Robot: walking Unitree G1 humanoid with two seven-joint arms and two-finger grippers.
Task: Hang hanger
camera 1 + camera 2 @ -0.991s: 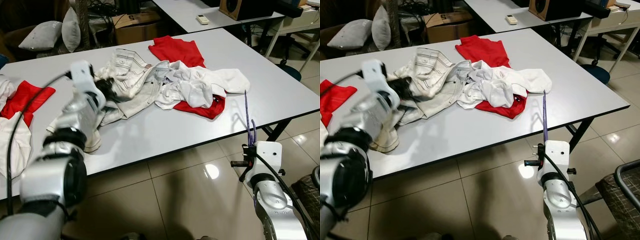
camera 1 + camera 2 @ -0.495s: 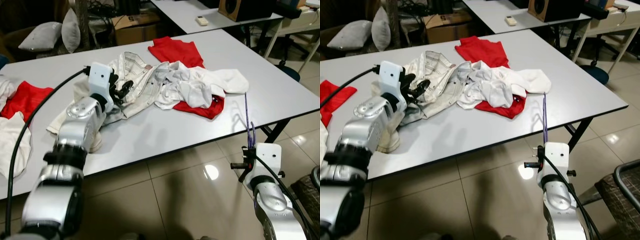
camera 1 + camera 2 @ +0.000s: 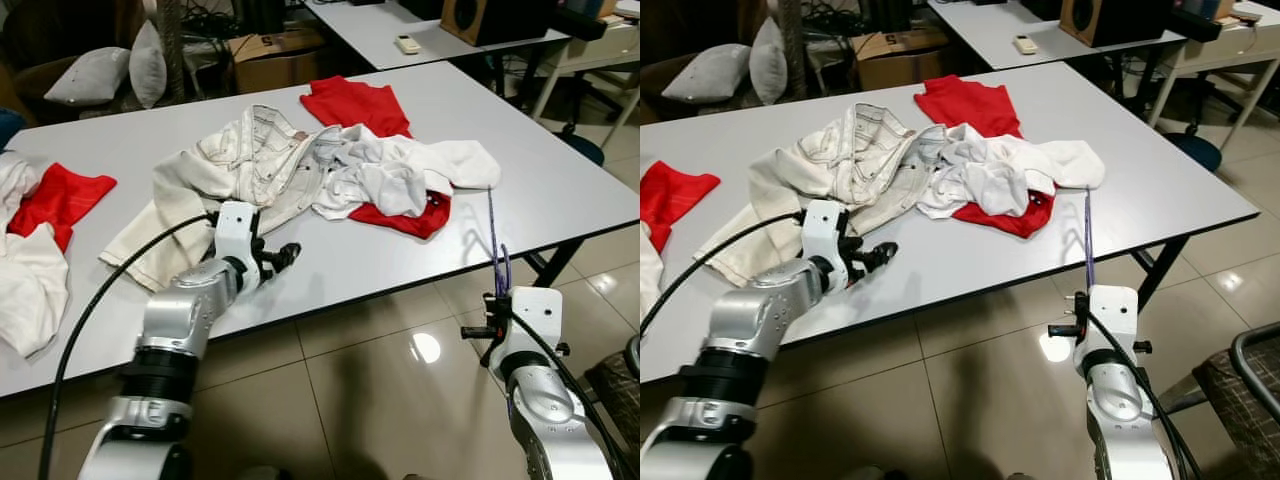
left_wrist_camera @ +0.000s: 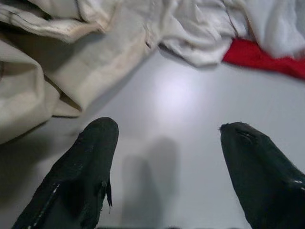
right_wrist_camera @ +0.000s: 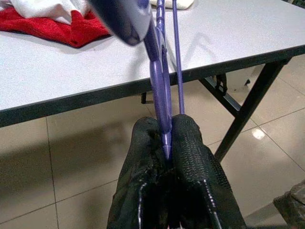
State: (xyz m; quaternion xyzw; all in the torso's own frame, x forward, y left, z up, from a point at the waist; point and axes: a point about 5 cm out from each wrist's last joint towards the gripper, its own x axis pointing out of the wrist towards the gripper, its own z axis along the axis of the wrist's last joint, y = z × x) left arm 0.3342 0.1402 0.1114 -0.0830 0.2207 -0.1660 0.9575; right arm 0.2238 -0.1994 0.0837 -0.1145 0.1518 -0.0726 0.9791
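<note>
Over white table (image 3: pixel 330 270), left hand (image 4: pixel 167 167) spread, empty; right hand (image 5: pixel 164 143) clamped on purple hanger (image 5: pixel 159 71).

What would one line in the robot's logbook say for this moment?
left gripper: open, over table by cream jacket | right gripper: shut on purple hanger, beside table edge

The hanger (image 5: pixel 162 90) is purple. A cream jacket (image 3: pixel 235 165), white garments (image 3: pixel 400 170) and red cloth (image 3: pixel 355 100) lie on the pale grey counter (image 3: pixel 560 170). The floor (image 3: pixel 350 380) is glossy beige tile.

One hanger (image 3: pixel 495 235), perhaps five garments, two pillows (image 3: pixel 120 70).
</note>
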